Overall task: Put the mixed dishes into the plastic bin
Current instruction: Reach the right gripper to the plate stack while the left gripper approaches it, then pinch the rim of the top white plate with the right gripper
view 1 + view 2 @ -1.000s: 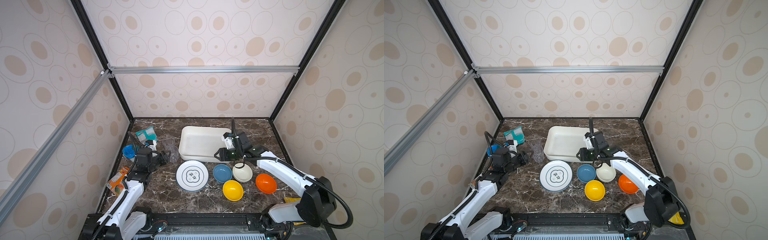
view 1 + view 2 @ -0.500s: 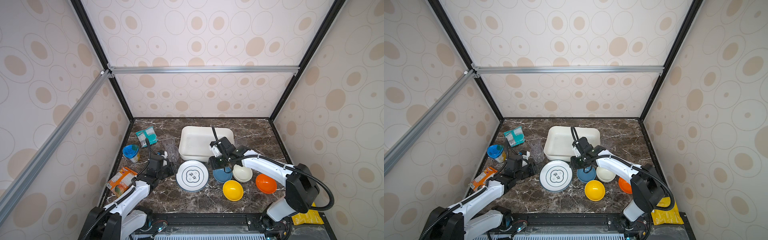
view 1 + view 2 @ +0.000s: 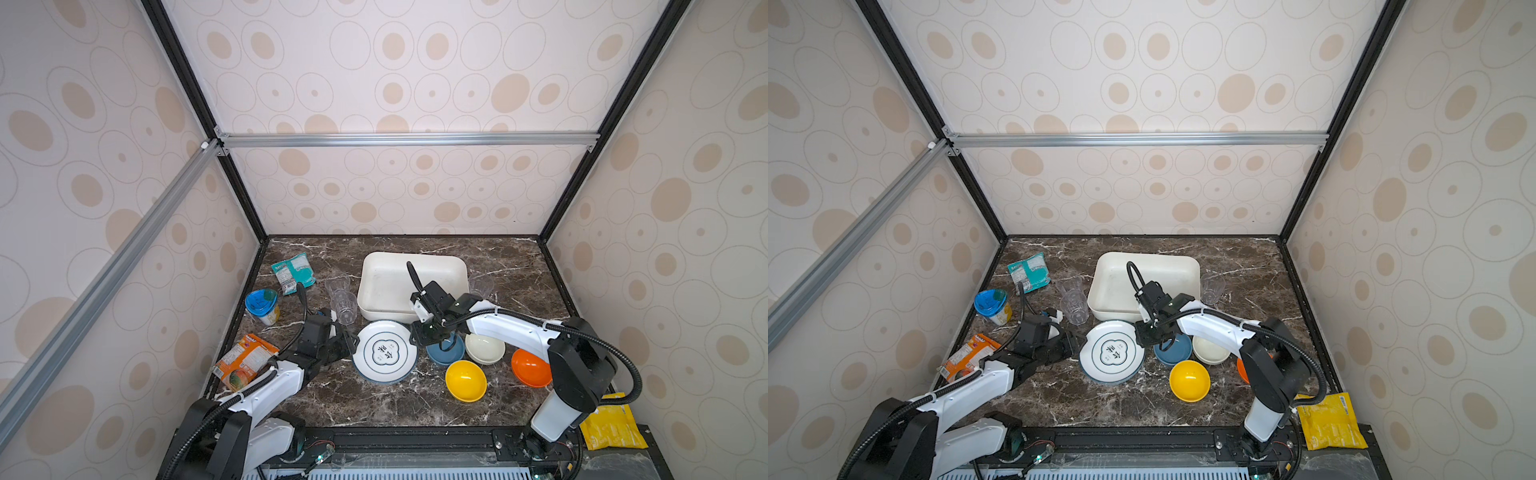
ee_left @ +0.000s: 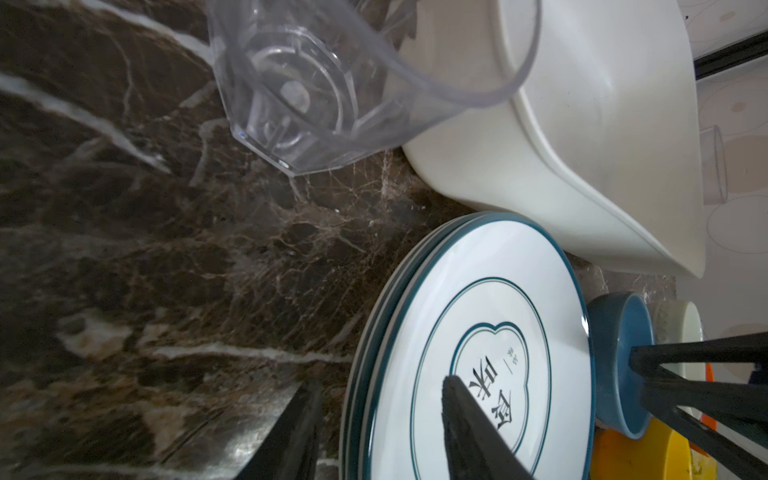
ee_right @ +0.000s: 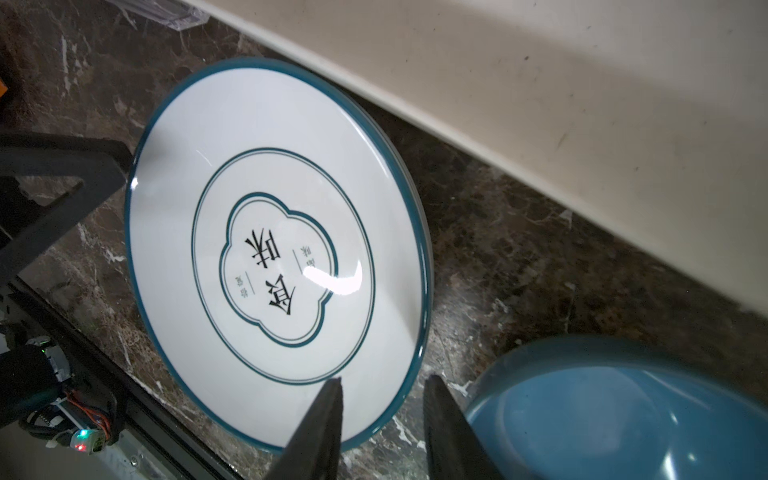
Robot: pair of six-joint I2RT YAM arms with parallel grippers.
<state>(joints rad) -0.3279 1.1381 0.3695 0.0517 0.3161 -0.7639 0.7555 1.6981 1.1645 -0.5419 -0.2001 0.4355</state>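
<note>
- Left tool (image 4: 378, 384) and right tool (image 5: 382, 380) are both down at the plate stack (image 3: 384, 351), one on each side. Each has its jaws partway apart and straddling the rim, with one finger over the top plate and one outside it. Neither has hold of anything as far as I can see.
- Pretty sure the step in hand is the two-armed grab on the plates, and it'd be the first dish to go in.
- Next move, my guess: both pinch the rim, lift together and level, then carry it back over the bin's near wall. The right tool's outer finger is squeezed in next to the blue bowl (image 3: 446, 353), so that could get bumped.
- The plastic bin (image 3: 386, 286) is white and shallow with rounded corners. It sits mid-back on the bench (image 3: 374, 399), just behind the plates, with nothing in it.
- The plates are white with a teal rim and black characters in the centre, and they lie flat. The left wrist view shows several rims.
- The blue bowl is just beside the plates, then the cream bowl (image 3: 484, 349). The yellow bowl (image 3: 465, 380) is in front and the orange bowl (image 3: 530, 368) is furthest right.
- Of the clear cups (image 3: 343, 305), two stand left of the bin and one right.
</note>
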